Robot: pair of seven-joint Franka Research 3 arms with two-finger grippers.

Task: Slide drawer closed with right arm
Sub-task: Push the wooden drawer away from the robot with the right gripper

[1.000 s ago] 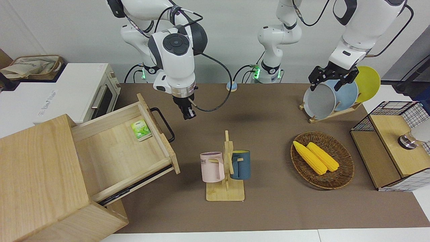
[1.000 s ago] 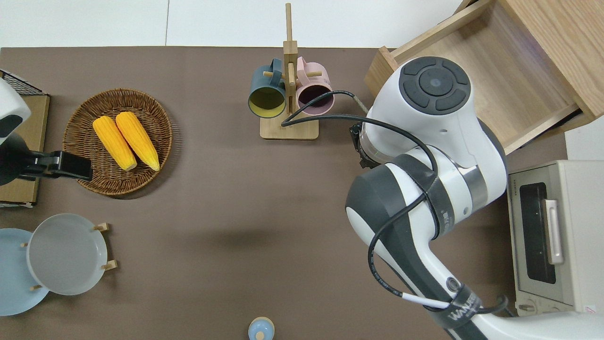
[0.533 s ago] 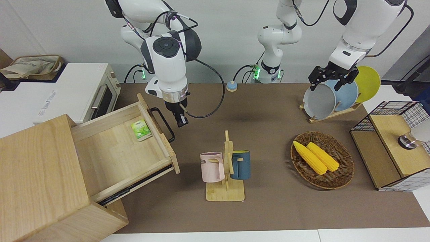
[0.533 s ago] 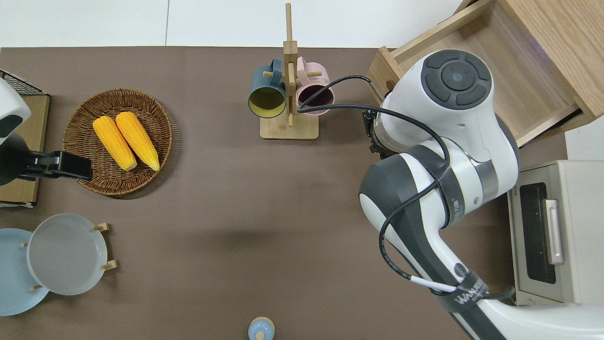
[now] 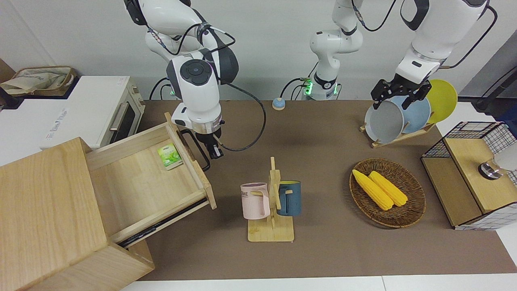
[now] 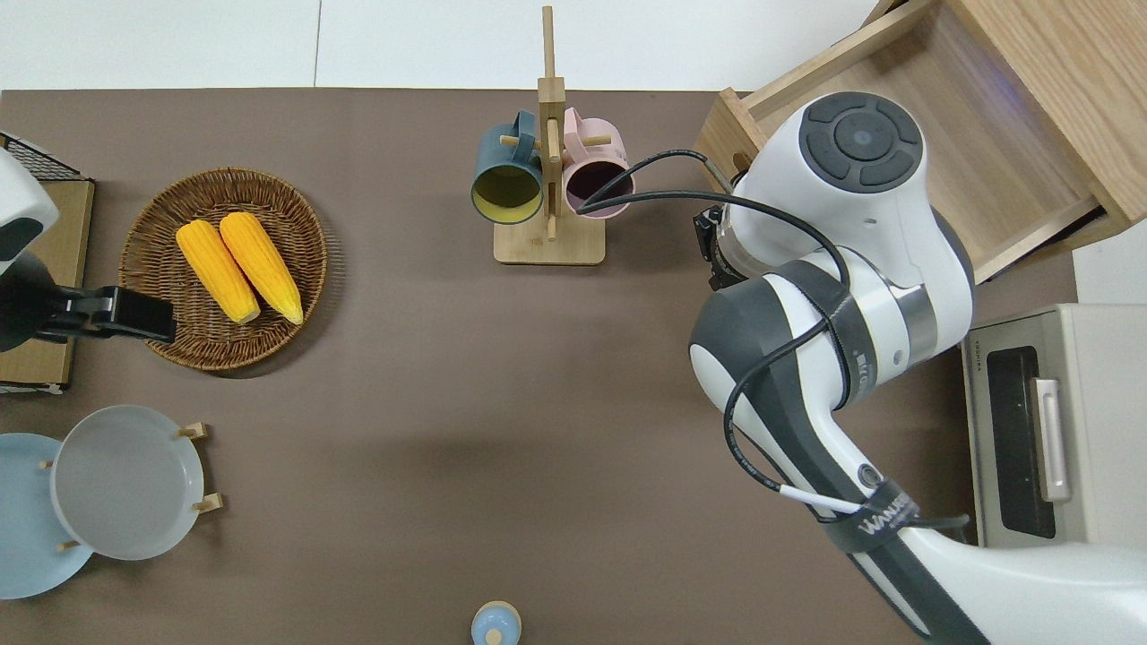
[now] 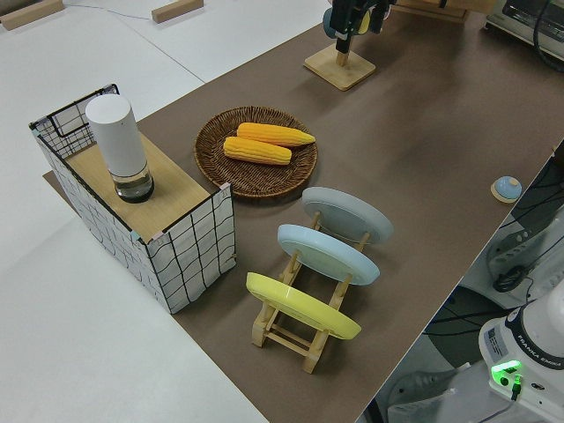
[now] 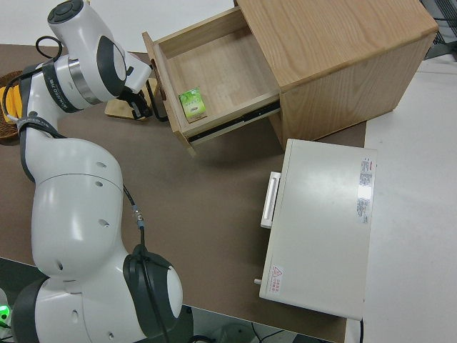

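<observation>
At the open drawer (image 5: pixel 145 178), the right gripper (image 5: pixel 214 151) is closing in on the handle (image 5: pixel 196 147); its fingers are shut.

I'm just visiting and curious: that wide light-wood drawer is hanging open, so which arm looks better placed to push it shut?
The right. Its gripper hangs right beside the black bar handle of the wide light-wood drawer. The left arm is parked.

Pale, matt wood with visible grain forms the drawer (image 5: pixel 141 182); its handle (image 5: pixel 198 150) is black metal. The right arm (image 5: pixel 196 87) wears glossy white plastic.
</observation>
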